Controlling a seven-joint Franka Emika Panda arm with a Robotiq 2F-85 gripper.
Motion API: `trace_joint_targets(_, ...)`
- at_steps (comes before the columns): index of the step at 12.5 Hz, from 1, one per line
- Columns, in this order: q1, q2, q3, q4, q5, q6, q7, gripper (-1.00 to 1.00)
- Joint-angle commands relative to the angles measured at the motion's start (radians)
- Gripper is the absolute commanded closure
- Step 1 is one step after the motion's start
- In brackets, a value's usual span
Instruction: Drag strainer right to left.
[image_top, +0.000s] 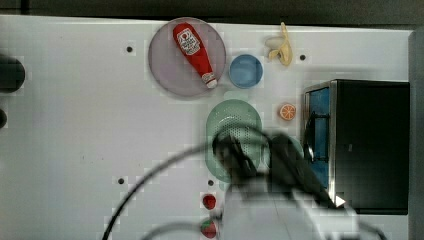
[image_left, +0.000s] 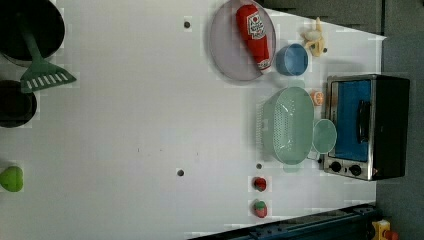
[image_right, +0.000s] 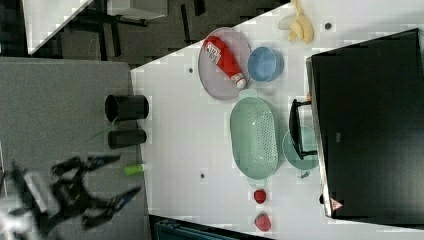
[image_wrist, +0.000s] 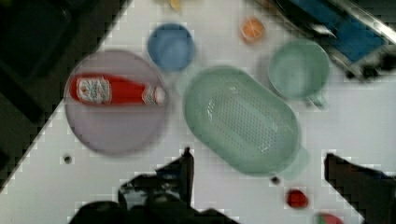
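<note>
Fingers (image_wrist: 257, 158) spread wide above the strainer (image_wrist: 241, 120), holding nothing.
Strainer sits empty on the white surface (image_left: 125, 125), between the grey plate (image_left: 227, 50) and the toaster oven (image_left: 367, 125), with the green mug (image_left: 325, 136) just beside it on the oven side. A red ketchup bottle (image_left: 256, 34) lies on the plate; its white label is too blurred to read. The blue bowl (image_left: 291, 59) near the plate is empty. An orange slice (image_top: 287, 111), a banana (image_top: 281, 47) and two red fruits (image_left: 259, 196) lie around.
</note>
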Motion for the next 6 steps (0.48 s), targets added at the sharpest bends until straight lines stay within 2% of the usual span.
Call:
trace_joint_targets(1,0.006,0.245,0.004,-0.216,0.008,0.156,0.146,-1.00)
trace_joint_targets(6,0.010,0.512,0.012,-0.336,0.008,0.601,0.442,-1.00)
